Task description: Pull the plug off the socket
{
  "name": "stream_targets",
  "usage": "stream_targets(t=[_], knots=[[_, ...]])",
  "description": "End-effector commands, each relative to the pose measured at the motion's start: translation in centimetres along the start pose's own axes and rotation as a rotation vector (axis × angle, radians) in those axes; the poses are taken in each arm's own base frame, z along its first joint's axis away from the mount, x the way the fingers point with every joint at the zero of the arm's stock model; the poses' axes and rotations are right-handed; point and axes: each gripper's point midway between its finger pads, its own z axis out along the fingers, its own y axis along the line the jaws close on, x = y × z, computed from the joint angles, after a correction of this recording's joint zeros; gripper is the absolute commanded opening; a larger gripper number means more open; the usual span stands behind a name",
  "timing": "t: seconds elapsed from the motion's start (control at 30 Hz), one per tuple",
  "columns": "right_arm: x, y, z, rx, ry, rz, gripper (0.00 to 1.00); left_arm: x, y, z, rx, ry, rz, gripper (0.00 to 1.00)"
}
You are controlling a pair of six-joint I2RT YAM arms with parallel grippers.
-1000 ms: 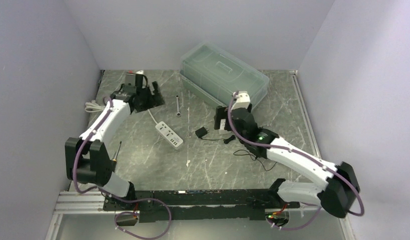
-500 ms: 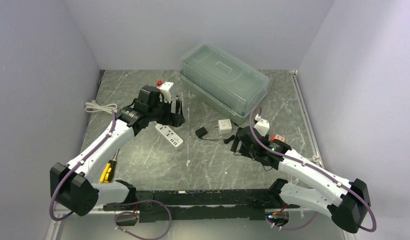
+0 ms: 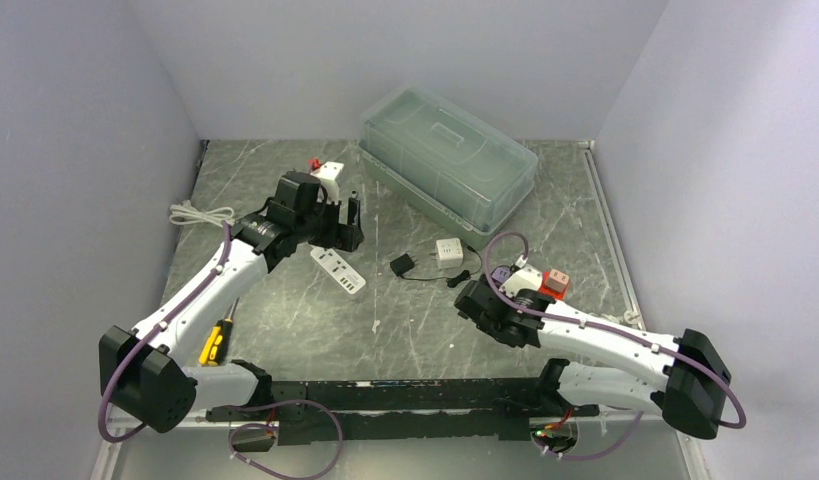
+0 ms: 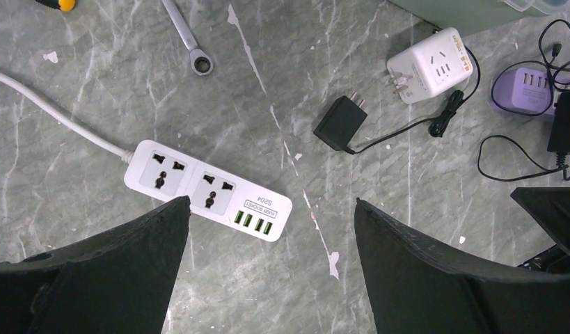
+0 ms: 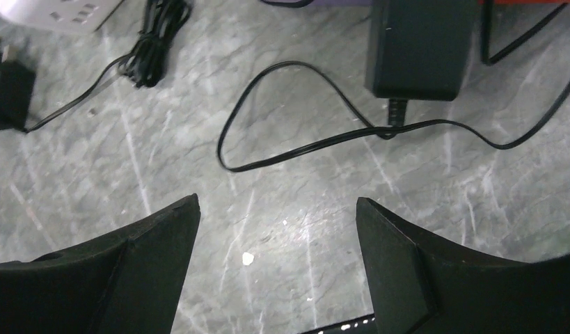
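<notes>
Socket strip (image 4: 207, 191) shows both outlets empty; black plug (image 4: 339, 123) lies loose on bench (image 4: 94, 90) at its 2 o'clock, apart; pull not done yet; left tool (image 3: 343, 218) fingers apart above strip; right tool (image 5: 276, 209) apart, holding nothing.

1. I saw the left arm (image 3: 200, 285) and the right arm (image 3: 605, 335) in white shells with black joint housings.
2. Purple cables (image 3: 226, 245) looped along both.
3. The fingers (image 4: 108, 278) were matte black wedges.
</notes>
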Motion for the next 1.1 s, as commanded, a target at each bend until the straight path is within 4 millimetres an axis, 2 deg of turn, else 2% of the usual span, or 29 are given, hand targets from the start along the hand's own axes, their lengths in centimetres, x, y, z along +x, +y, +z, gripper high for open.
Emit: stream_targets(t=[0.0, 0.13, 0.3, 0.57, 0.63, 0.77, 0.87, 1.07], knots=[[-0.8, -0.3, 1.2, 0.031, -0.087, 0.109, 0.84, -0.7, 0.1, -0.3, -0.016, -0.035, -0.005, 0.91], [-1.5, -0.1, 1.5, 0.031, -0.129, 0.135, 0.71, -0.6, 0.4, -0.2, -0.034, -0.033, -0.007, 0.9], [-2.1, -0.2, 1.6, 0.028, -0.168, 0.143, 0.61, -0.5, 0.4, 0.0, -0.032, -0.024, -0.008, 0.9], [-4.0, -0.7, 1.5, 0.082, -0.26, 0.081, 0.4, -0.5, 0.6, 0.1, -0.048, -0.022, -0.011, 0.9], [-4.0, -0.6, 1.5, 0.09, -0.26, 0.055, 0.33, -0.5, 0.7, 0.2, -0.052, -0.023, -0.012, 0.9], [-3.6, -0.2, 1.7, 0.078, -0.237, -0.015, 0.1, -0.4, 0.9, 0.3, -0.063, -0.019, -0.011, 0.9], [-3.5, -0.1, 1.5, 0.076, -0.224, -0.049, 0.0, -0.3, 0.9, 0.3, -0.065, -0.015, -0.014, 0.9], [-2.0, 1.0, 1.2, 0.006, -0.133, -0.175, 0.0, -0.4, 0.9, 0.2, -0.063, -0.019, -0.013, 0.9]])
